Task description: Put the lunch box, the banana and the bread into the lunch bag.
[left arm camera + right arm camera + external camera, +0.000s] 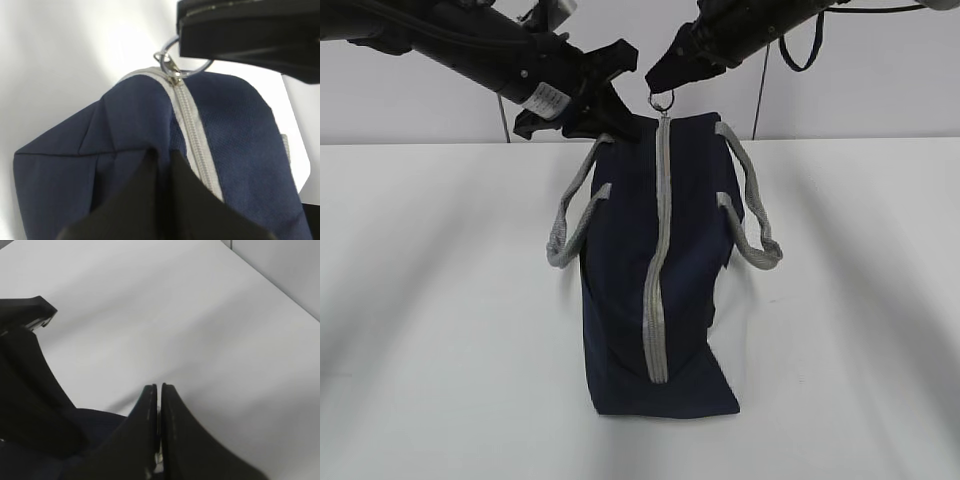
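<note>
One lunch bag (620,290) on the counter (430,330), that's the lot up top. Two grey handles (570,215), one either side. One zipper (658,290), one ring pull (662,101). Two pincers, left pincer (582,118) and right pincer (660,78).

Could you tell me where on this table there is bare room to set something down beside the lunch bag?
The table is bare left of the lunch bag, from its grey handle out to the edge, and equally on the right and in front. It is crowded only at the bag's far end, where the left claw and right claw meet at the ring pull.
</note>
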Robot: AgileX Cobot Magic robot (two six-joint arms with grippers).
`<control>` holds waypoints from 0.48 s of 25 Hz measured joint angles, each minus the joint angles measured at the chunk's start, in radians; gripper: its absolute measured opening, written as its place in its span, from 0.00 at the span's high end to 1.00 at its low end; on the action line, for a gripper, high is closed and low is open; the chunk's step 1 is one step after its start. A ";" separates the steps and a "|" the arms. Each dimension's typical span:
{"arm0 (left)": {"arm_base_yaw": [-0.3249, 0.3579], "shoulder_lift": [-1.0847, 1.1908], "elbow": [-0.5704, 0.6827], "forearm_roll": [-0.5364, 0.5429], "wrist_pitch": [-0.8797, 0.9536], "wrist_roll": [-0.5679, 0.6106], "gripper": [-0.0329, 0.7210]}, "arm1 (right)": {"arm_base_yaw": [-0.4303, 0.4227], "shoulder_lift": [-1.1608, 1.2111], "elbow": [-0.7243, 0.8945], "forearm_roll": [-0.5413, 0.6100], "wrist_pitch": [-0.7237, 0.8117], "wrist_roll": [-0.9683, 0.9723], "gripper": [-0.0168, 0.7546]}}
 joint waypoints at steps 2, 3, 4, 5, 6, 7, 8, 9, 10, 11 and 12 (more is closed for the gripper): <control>0.000 0.000 0.000 0.001 0.000 0.000 0.94 | -0.002 0.000 0.000 0.003 -0.002 0.000 1.00; 0.000 0.000 0.000 0.005 0.000 0.000 0.94 | -0.004 0.000 0.000 0.005 -0.002 0.005 1.00; 0.000 0.000 0.000 0.009 0.000 0.000 0.94 | -0.006 0.000 0.000 0.007 -0.002 0.010 1.00; 0.000 0.000 -0.001 0.011 0.000 0.000 0.94 | -0.010 0.002 0.000 0.007 -0.002 0.019 1.00; 0.000 0.000 -0.002 0.015 0.001 0.000 0.94 | -0.012 0.002 0.000 0.009 -0.002 0.030 1.00; 0.000 0.000 -0.002 0.016 0.002 0.000 0.94 | -0.018 0.002 0.000 0.013 -0.002 0.041 1.00; 0.000 0.000 -0.002 0.016 0.003 0.000 0.94 | -0.022 0.002 0.000 0.015 -0.002 0.051 1.00; 0.000 0.000 -0.002 0.016 0.004 0.000 0.94 | -0.026 0.002 0.000 0.025 0.002 0.062 1.00; -0.001 0.000 -0.002 0.017 0.004 0.000 0.94 | -0.033 0.002 0.000 0.043 0.007 0.076 1.00; -0.001 0.000 -0.002 0.019 0.008 0.000 0.94 | -0.038 0.002 0.000 0.060 0.009 0.089 1.00; -0.001 0.000 -0.002 0.020 0.008 0.000 0.94 | -0.046 0.002 0.000 0.086 0.013 0.104 1.00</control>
